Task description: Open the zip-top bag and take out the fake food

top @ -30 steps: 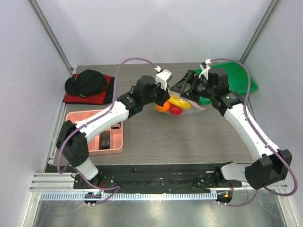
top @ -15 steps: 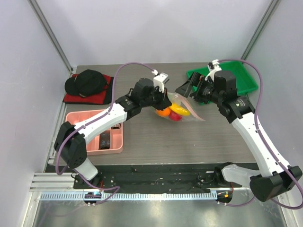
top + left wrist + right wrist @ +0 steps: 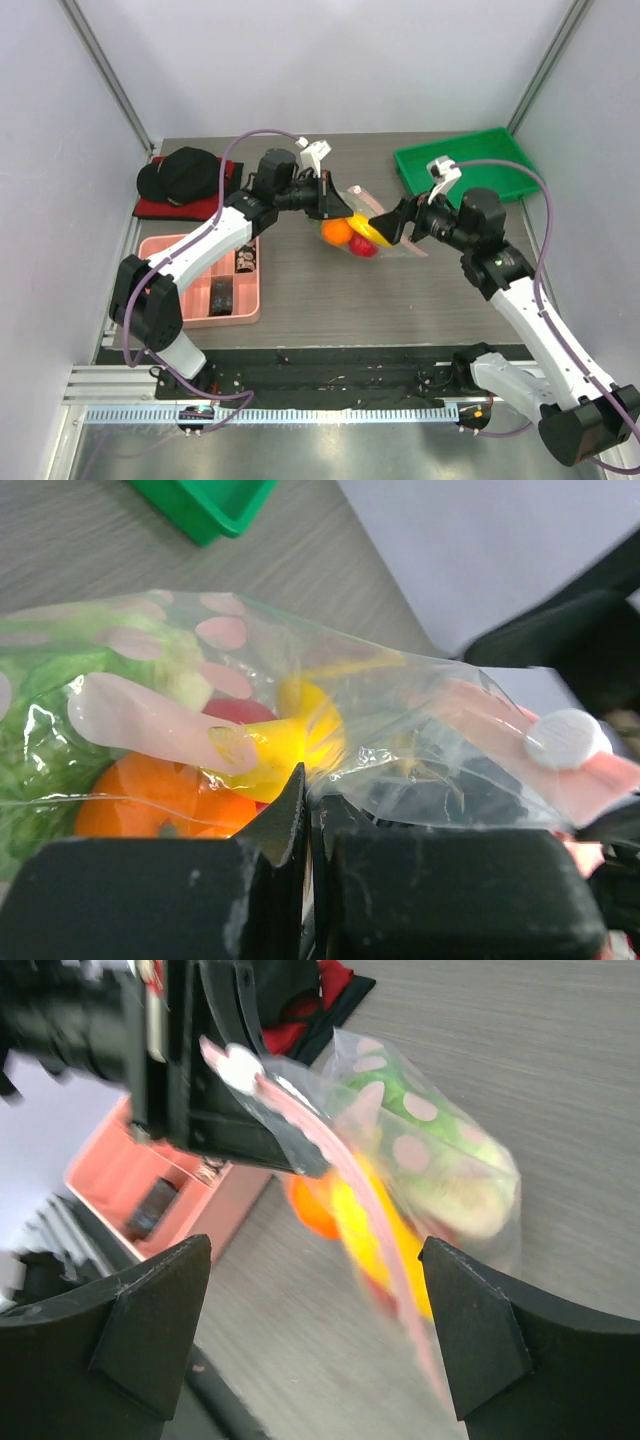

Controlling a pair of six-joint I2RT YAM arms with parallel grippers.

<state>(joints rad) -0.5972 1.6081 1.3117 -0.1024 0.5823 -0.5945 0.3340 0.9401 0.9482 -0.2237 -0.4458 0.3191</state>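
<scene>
- The table [image 3: 300, 290] carries the trays and the hat. The green tray [image 3: 470, 165] at the far right and the pink compartment tray [image 3: 160, 250] at the near left sit well clear of the middle, so you have room to work there.
- Both arms meet over the middle of the table, one from each side. I judge this is so that one can steady the bag while the other works its top edge.
- The zip-top bag [image 3: 352, 225] hangs between them with its weight sagging down and away from the left gripper. You cannot tell whether its underside touches the table.
- Your left gripper [image 3: 305, 790] has its fingers pressed together on a fold of the clear plastic just under the pink zip strip [image 3: 330, 1150]. That grip holds the mouth up and turned toward the other arm.
- Your right gripper [image 3: 315, 1250] is spread wide. It faces the strip and touches nothing, and it looks lined up to take the strip or the slider.
- The fake food is all inside the bag. The cabbage [image 3: 450, 1160] fills the far end, and the orange [image 3: 150, 800], the banana [image 3: 300, 740] and the red fruit [image 3: 235, 712] are piled toward the pinch.
- The white slider [image 3: 562, 738] sits at one end of the strip.
- The right wrist view is blurred, and crinkled film covers the seam. You cannot make out whether the zip is parted, or whether a lemon lies among the yellow.
</scene>
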